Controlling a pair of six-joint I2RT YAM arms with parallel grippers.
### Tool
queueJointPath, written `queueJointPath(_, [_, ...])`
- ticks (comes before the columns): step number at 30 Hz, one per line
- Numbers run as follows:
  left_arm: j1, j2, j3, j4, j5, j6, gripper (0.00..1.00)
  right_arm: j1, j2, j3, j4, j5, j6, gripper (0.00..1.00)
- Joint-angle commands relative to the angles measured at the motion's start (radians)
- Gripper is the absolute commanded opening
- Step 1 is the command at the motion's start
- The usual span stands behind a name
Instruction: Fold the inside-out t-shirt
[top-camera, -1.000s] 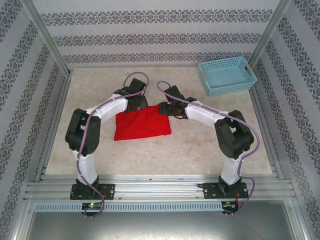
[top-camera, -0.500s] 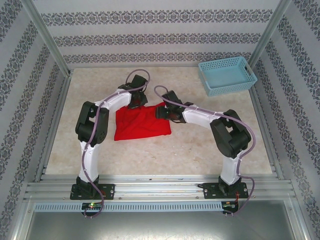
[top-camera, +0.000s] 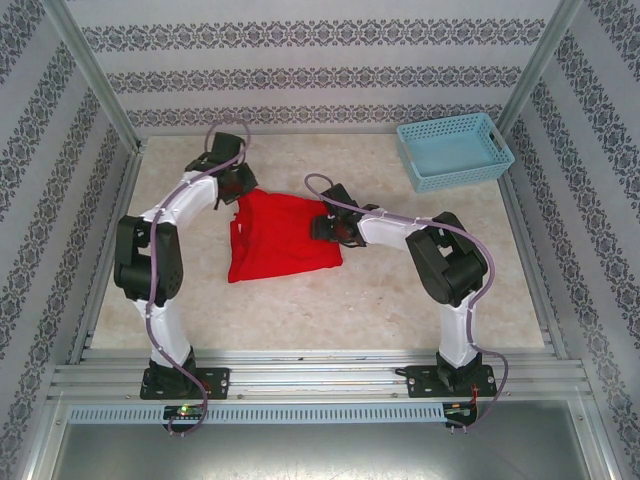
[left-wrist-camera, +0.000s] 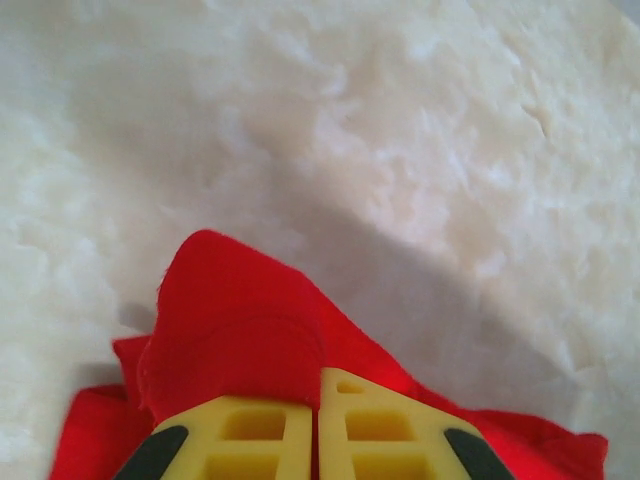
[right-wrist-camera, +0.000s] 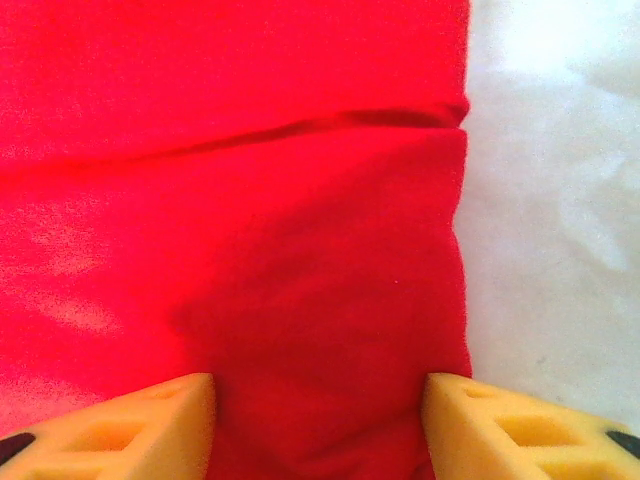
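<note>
The inside-out t-shirt (top-camera: 285, 240) is a plain red cloth lying rumpled in the middle of the table. Its far-left corner is drawn out toward my left gripper (top-camera: 236, 190), which is shut on that corner. In the left wrist view the yellow fingers (left-wrist-camera: 250, 430) press together with a red fold of the t-shirt (left-wrist-camera: 230, 320) bulging out ahead of them. My right gripper (top-camera: 325, 226) sits low over the t-shirt's right edge. Its jaws are open, the fingers (right-wrist-camera: 160, 415) spread wide with flat red cloth (right-wrist-camera: 300, 250) under and between them.
A light blue plastic basket (top-camera: 455, 150) stands at the far right corner. Patterned walls and metal posts enclose the pale table (top-camera: 400, 290), with bare surface at the near side and to the right of the shirt.
My left gripper closed on the shirt's far edge and moved toward the far left, dragging that corner out and opening the folded rectangle. The right gripper stayed near the right edge.
</note>
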Motion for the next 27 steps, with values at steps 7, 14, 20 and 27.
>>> queueJointPath(7, [0.119,0.019,-0.068,0.042,0.084,0.037,0.30,-0.014,-0.002,0.037,-0.067,0.032,-0.018,0.57])
queueJointPath(14, [0.102,-0.160,-0.189,-0.071,-0.018,0.006,0.57,-0.024,-0.036,0.141,-0.112,0.044,-0.141,0.58])
queueJointPath(20, [-0.080,-0.485,-0.533,0.017,-0.120,-0.108,0.56,-0.032,0.099,0.345,-0.194,0.016,-0.169,0.58])
queueJointPath(27, [-0.184,-0.541,-0.749,0.181,-0.046,-0.194,0.54,-0.033,0.278,0.534,-0.277,-0.038,-0.137,0.58])
